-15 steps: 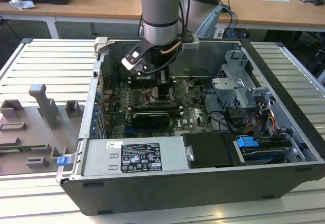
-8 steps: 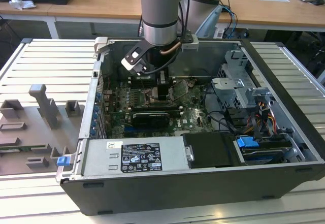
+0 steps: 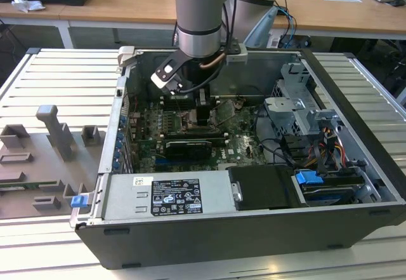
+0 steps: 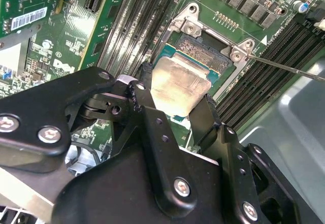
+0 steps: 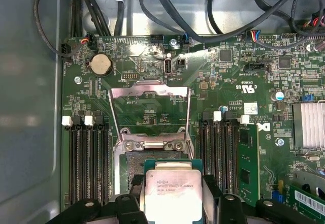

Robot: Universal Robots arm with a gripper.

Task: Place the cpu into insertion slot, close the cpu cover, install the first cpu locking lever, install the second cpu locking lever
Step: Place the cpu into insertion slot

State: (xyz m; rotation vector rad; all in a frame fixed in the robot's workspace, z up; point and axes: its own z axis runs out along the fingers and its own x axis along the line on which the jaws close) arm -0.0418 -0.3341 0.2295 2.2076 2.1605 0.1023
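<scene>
Gripper: the jaws are closed narrowly on the cpu, one finger on each of two opposite edges.
Cpu: flat and silver side up, it is held over the near part of the insertion slot. I cannot tell whether it touches the contacts.
Insertion slot: the dark contact field lies bare beyond the chip, inside a silver rim.
Step in hand: placing the cpu, judged near set-down. It goes well with the chip level, edges parallel to the rim and centred, lowered straight without sliding or pressing.
Cpu cover: swung up open beyond the slot, clear of the chip.
Locking lever: a thin rod, swung out from the socket corner.
Memory slots: these flank the socket.
Case: open, with the arm reaching down inside.
</scene>
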